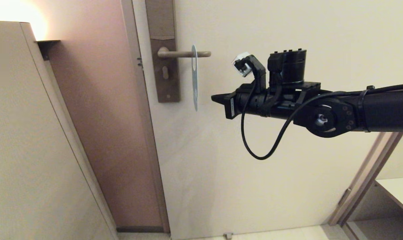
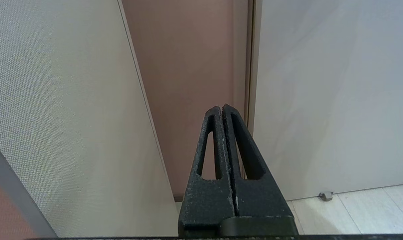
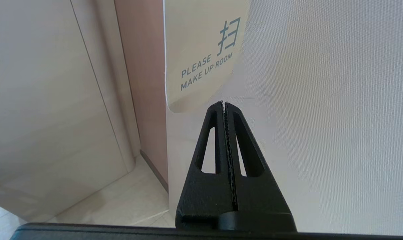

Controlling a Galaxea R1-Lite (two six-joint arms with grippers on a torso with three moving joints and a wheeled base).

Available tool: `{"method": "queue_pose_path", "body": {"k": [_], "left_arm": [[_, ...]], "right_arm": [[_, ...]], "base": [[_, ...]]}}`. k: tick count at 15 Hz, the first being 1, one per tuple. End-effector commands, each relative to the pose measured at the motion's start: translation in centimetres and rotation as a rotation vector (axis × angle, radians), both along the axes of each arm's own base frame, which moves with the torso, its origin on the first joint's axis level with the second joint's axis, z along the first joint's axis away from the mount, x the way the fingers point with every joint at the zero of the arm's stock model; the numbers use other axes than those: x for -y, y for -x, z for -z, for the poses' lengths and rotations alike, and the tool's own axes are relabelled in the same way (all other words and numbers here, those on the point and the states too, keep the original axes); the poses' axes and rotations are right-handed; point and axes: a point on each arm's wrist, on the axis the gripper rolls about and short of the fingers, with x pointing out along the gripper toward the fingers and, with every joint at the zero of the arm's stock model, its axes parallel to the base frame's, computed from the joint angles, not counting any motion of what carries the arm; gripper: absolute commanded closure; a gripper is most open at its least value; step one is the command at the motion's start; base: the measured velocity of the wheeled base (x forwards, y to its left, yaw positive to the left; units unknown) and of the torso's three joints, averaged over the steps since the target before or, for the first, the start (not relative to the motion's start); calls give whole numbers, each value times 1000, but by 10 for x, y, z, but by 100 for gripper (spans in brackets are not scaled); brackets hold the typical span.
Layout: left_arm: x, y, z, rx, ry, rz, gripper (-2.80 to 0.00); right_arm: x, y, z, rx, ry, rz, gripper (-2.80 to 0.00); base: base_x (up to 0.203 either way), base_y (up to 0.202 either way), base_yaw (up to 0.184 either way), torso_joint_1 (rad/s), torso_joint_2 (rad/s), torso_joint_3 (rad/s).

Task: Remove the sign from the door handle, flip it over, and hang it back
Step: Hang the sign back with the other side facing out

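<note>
The sign point(image 1: 194, 78) hangs on the door handle point(image 1: 184, 53), threaded over the lever near its free end, and is seen edge-on from the head camera — a thin pale sliver, so neither face can be read there. In the right wrist view its lower rounded end point(image 3: 201, 56) shows the white face with teal "PLEASE MAKE UP ROOM"; the upper part, with the hole, is cut off by the frame edge. The right gripper point(image 1: 218, 98) reaches in level from the right, its tip just beside the sign's lower end and apart from it; fingers pressed together, nothing between them. From the wrist the tip point(image 3: 223, 104) appears just under the sign's bottom edge, but contact cannot be told. The handle sits on a brown backplate point(image 1: 164, 66) on the door point(image 1: 271, 26). The left gripper point(image 2: 223, 108) — absent from the head view — points level toward the pinkish wall strip beside the door's edge, fingers pressed together, holding nothing.
</note>
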Motion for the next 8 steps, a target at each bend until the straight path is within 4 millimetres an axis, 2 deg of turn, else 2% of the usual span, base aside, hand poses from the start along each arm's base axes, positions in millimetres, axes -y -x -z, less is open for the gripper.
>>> {"method": "queue_pose_path", "body": {"k": [1,8], "left_arm": [[0,0,0,-2,-1,-1,0],[0,0,0,-2,-1,-1,0]], "right_arm": [[0,1,-1,3,-2,-2,0],[-3,-3,1,24,-14,-5,0]], "base": [[0,0,0,0,0,0],[0,0,0,0,0,0]]}}
